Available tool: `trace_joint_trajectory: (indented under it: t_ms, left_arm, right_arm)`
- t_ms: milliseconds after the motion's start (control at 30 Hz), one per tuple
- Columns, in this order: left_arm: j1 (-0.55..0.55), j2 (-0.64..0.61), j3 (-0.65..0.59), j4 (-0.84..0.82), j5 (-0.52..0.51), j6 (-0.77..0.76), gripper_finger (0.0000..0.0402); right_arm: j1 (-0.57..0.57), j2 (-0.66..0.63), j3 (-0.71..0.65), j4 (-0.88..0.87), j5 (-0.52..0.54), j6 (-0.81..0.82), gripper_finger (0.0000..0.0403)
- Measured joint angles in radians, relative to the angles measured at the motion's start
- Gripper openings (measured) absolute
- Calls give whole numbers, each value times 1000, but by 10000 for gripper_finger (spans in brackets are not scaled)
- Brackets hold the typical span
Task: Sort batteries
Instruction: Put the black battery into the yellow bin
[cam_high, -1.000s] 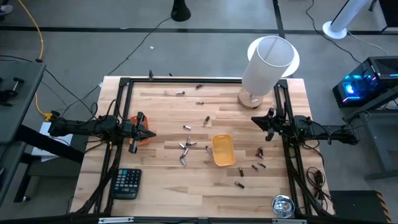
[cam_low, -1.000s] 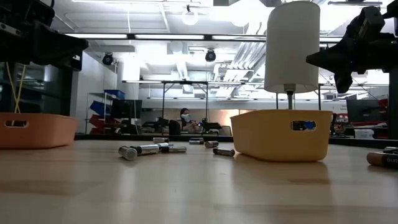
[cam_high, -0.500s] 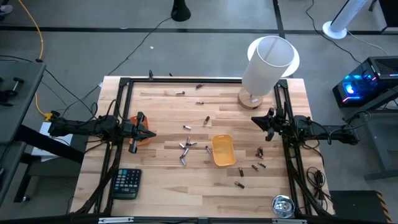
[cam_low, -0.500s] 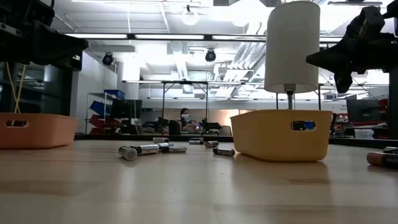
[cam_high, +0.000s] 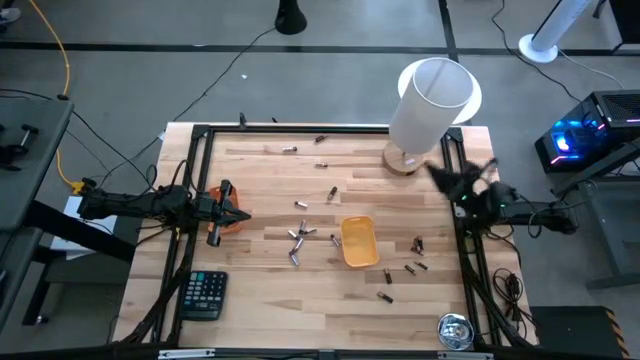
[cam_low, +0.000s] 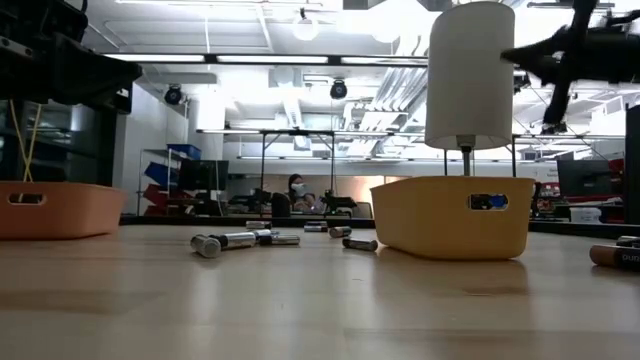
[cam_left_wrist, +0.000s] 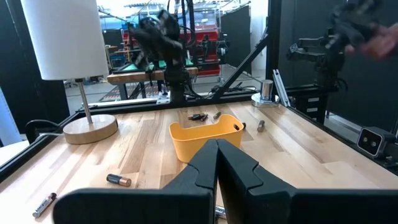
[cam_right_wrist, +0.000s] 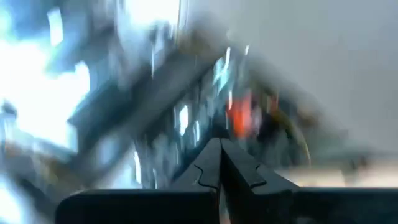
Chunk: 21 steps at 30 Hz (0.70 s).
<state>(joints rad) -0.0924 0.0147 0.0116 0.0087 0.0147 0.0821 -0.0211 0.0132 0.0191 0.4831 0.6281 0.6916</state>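
Both arms raised at the tabletop's side edges, batteries loose between them.

The right gripper (cam_high: 440, 172), clenched on nothing, is lifted by the right edge beside the lamp (cam_high: 428, 105); the left gripper (cam_high: 240, 214), also clenched and empty, hangs over the orange tray (cam_high: 228, 226) at the left edge. The batteries (cam_high: 300, 236) lie scattered mid-tabletop, a few just to the right of the yellow tray (cam_high: 359, 241). A calculator (cam_high: 203, 294) sits at the near left corner.

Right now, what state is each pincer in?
Left pincer: shut, holding nothing, by the orange tray.
Right pincer: shut, empty, raised near the lamp.
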Motion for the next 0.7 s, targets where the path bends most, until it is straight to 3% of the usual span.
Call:
trace_joint_trajectory:
  t_ms: [133,167,233,333,433,567,700]
  left_arm:
    - [0,0,0,0,1,0,0]
    - [0,0,0,0,0,0,0]
    - [0,0,0,0,1,0,0]
    - [0,0,0,0,0,0,0]
    - [0,0,0,0,0,0,0]
    - [0,0,0,0,0,0,0]
    - [0,0,0,0,0,0,0]
  right_arm:
    - [-30,2,7,232,197,-45,0]
    - [-38,11,27,247,175,-38,0]
    - [-47,54,109,164,-53,-33,0]
    - [-31,208,316,-251,-481,68,0]
    - [12,414,511,-789,-709,151,0]
    - [113,669,607,-1300,-849,300,0]
    - [247,830,582,-1419,-847,534,0]
